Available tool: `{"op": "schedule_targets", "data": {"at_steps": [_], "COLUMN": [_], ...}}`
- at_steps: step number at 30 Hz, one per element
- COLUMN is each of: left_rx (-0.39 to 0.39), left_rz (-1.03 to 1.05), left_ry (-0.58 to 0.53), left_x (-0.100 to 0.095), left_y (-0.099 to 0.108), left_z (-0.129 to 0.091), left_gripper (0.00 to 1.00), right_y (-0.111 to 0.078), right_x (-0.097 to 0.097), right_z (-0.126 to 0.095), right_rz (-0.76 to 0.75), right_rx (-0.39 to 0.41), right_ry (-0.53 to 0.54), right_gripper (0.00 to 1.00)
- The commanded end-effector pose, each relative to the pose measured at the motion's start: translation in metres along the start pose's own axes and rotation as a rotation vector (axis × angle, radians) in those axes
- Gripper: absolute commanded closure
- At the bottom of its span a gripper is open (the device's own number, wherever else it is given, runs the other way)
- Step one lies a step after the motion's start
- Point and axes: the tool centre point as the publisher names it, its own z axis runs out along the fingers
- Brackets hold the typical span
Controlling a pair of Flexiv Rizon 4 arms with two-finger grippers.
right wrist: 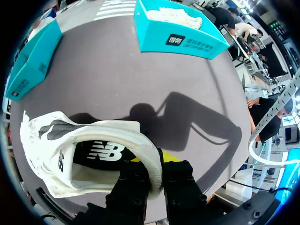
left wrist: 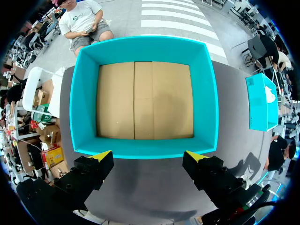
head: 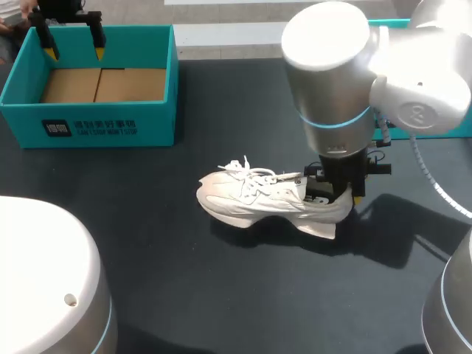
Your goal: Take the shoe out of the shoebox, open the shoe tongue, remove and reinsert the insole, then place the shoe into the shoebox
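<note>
A white sneaker [head: 265,198] with loose laces is held above the dark table, toe toward the left. My right gripper [head: 346,195] is shut on the heel collar [right wrist: 149,161] of the shoe, one finger inside the opening and one outside. The dark insole [right wrist: 96,152] shows inside the shoe. The teal shoebox [head: 147,118] stands at the back left with a bare cardboard floor [left wrist: 140,98]. My left gripper [head: 72,50] hangs open above the box's near wall [left wrist: 140,151], its yellow-tipped fingers [left wrist: 101,156] spread wide with nothing between them.
A second teal box [right wrist: 178,35] holding something white stands at the back right of the table, also seen as the teal box [left wrist: 260,103] in the left wrist view. My right arm's large joint [head: 332,66] hangs over the table's middle right.
</note>
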Motion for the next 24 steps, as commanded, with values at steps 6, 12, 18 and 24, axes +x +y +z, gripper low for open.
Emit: {"op": "schedule_targets", "data": {"at_steps": [6,12,18,24], "left_rx": [0.000,0.000,0.000,0.000], "left_rz": [0.000,0.000,0.000,0.000], "left_ry": [0.000,0.000,0.000,0.000], "left_x": [0.000,0.000,0.000,0.000], "left_y": [0.000,0.000,0.000,0.000], "left_z": [0.000,0.000,0.000,0.000], "left_gripper": [0.00,0.00,0.00,0.00], "right_y": [-0.006,-0.007,-0.010,-0.011], "right_x": [0.038,0.042,0.040,0.033], "right_z": [0.040,0.057,0.068,0.058], "right_rz": [0.006,0.032,0.046,0.037], "right_rx": [0.031,0.041,0.048,0.049], "right_ry": [-0.050,-0.057,-0.062,-0.045], "right_gripper": [1.00,1.00,0.79,0.00]}}
